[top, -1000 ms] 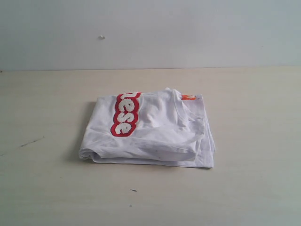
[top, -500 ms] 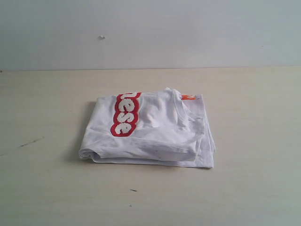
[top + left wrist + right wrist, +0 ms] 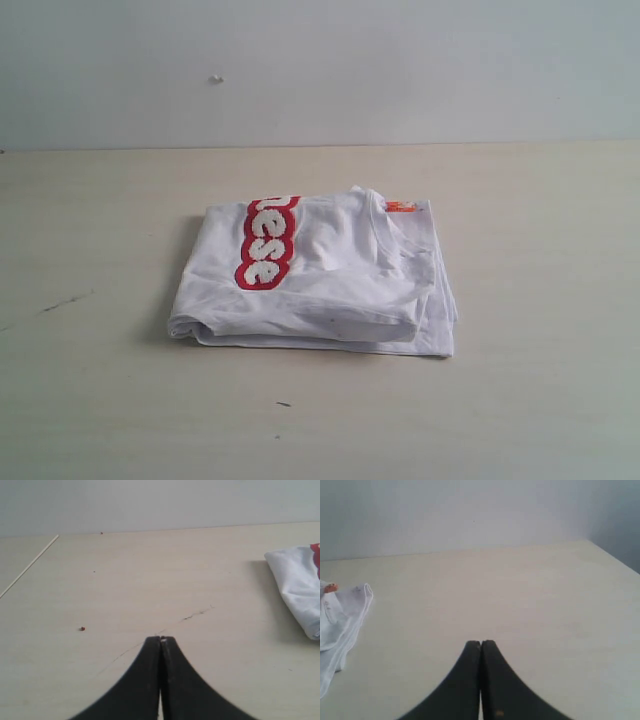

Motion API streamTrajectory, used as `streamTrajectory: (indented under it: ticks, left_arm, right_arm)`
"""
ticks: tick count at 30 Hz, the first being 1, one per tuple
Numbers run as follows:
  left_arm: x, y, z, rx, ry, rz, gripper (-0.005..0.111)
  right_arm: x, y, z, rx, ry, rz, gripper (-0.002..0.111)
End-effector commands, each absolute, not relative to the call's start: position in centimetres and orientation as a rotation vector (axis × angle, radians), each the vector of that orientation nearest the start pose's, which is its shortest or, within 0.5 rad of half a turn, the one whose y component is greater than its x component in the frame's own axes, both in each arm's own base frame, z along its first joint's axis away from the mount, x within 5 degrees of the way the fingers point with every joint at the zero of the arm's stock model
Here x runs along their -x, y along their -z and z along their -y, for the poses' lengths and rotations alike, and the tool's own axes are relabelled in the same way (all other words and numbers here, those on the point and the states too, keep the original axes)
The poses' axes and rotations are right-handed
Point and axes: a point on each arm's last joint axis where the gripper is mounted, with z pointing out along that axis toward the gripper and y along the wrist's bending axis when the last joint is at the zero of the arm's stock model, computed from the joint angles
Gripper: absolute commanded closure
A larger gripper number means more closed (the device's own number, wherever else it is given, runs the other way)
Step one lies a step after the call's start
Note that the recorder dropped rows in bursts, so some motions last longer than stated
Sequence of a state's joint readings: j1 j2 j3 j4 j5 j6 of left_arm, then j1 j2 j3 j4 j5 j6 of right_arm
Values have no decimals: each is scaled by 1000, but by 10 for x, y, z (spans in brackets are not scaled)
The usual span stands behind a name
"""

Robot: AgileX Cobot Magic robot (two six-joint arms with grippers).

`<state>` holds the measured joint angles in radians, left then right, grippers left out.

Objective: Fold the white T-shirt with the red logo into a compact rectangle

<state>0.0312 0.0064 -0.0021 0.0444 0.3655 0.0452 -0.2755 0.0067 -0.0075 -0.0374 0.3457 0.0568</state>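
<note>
The white T-shirt lies folded into a thick rectangle in the middle of the table, with the red logo running along its upper left layer and the orange neck tag at its far right corner. Neither arm shows in the exterior view. My left gripper is shut and empty above bare table, with a corner of the T-shirt well off to one side. Shut and empty too, my right gripper hangs over bare table, and the shirt's edge with the tag is far from it.
The pale wooden table carries a dark scratch at the left and a small dark speck in front of the shirt. A plain wall stands behind the table's far edge.
</note>
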Motion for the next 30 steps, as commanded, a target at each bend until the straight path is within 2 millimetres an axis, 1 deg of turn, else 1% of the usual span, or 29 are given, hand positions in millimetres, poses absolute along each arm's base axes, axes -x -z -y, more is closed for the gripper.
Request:
streamTrajectory:
  ticks: [1,14,20,23,30]
  left_arm:
    - [-53,-181,-3,-37,-96,-1844,107]
    - [-53,-181,-3,-37,-96,-1844,107]
    - [-53,-181,-3,-37,-96,-1844,107]
    - [-53,-181,-3,-37,-96,-1844,107]
    - [-53,-181,-3,-37,-96,-1844,107]
  right_arm:
    - [-51,-183,17,-287,213,-1803,108]
    - [-51,-183,17,-275,232,-1804,108]
    - [-51,-183,17,-313,200,-1796,108]
    - [-51,-183,17,-263,240,-1806,108]
    - [-51,-183,17,-247,252,-1809,108]
